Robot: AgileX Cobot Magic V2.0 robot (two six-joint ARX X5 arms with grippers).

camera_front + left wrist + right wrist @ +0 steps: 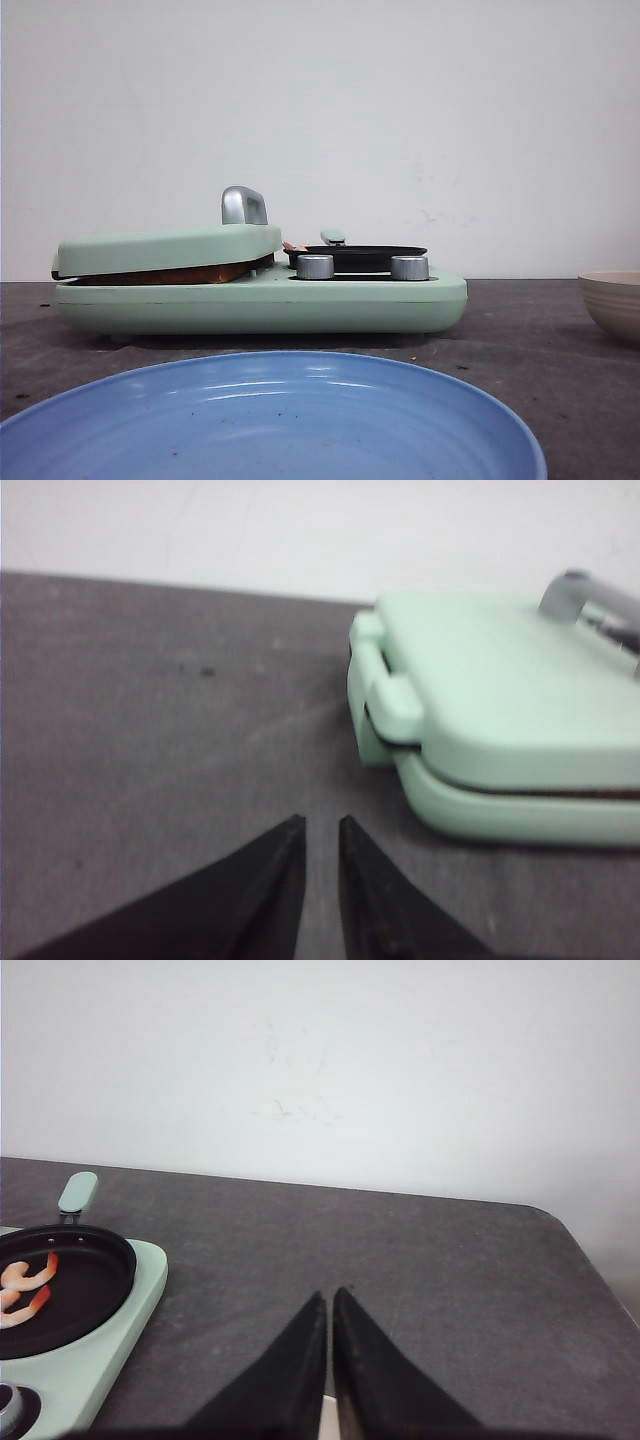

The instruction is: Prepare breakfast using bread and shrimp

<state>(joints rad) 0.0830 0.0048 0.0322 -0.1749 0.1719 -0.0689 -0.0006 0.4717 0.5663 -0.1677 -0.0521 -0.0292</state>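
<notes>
Plain white wall behind, dark grey desk (520,330) in front. Mint-green breakfast maker (260,295) sits mid-desk, toward the far edge; its lid (170,247) is down on the left half with a brown strip in the seam, likely the bread (165,275) toasting inside. Small black pan (60,1285) on the maker's right half holds the shrimp (25,1290), orange-pink curls, uncovered. Blue plate (270,420) at the near edge looks bare apart from dark specks; beige ribbed bowl (612,300) at the right edge. Left gripper (320,835) hovers over bare desk near the maker's hinge corner, fingers nearly together with a thin gap, holding nothing. Right gripper (330,1305) hovers over desk right of the pan, fingers pressed together, empty. Judged step: cooking underway, plating not yet done. Next move probably calls for lifting the lid by its metal handle (243,205), needing a spread of the fingers first, then moving bread to the plate.
</notes>
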